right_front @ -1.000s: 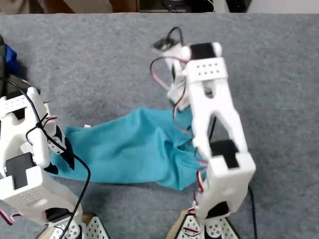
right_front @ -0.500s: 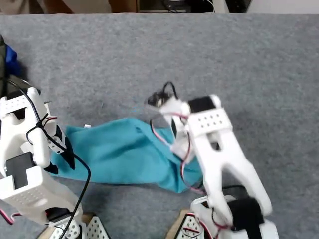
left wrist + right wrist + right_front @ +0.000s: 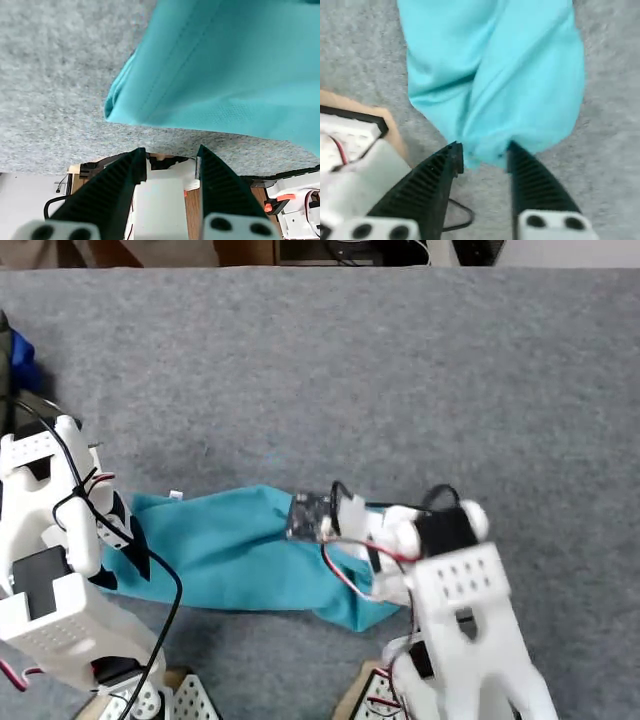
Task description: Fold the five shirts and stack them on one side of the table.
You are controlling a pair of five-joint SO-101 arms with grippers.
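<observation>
Shirt (image 3: 240, 550): teal, lying crumpled in a long band across the near part of the grey bench (image 3: 450, 370), between the two arms; one end under the left arm, the other bunched at the right arm.
Right arm (image 3: 465, 610): white, drawn back low at the near edge, its front end over the shirt's bunched end.
Left arm (image 3: 45, 570): white, at the near left corner, leaning over the shirt's left end.
Right hand (image 3: 484, 150): fingers parted a narrow way, tips at the shirt's near edge, a fold of teal cloth showing between them; no firm pinch visible.
Left hand (image 3: 170, 152): fingers parted a narrow way, holding nothing, just beside a folded corner of the shirt, over bare bench.
Dark blue item (image 3: 15, 365): at the far left edge, well apart from the shirt.
</observation>
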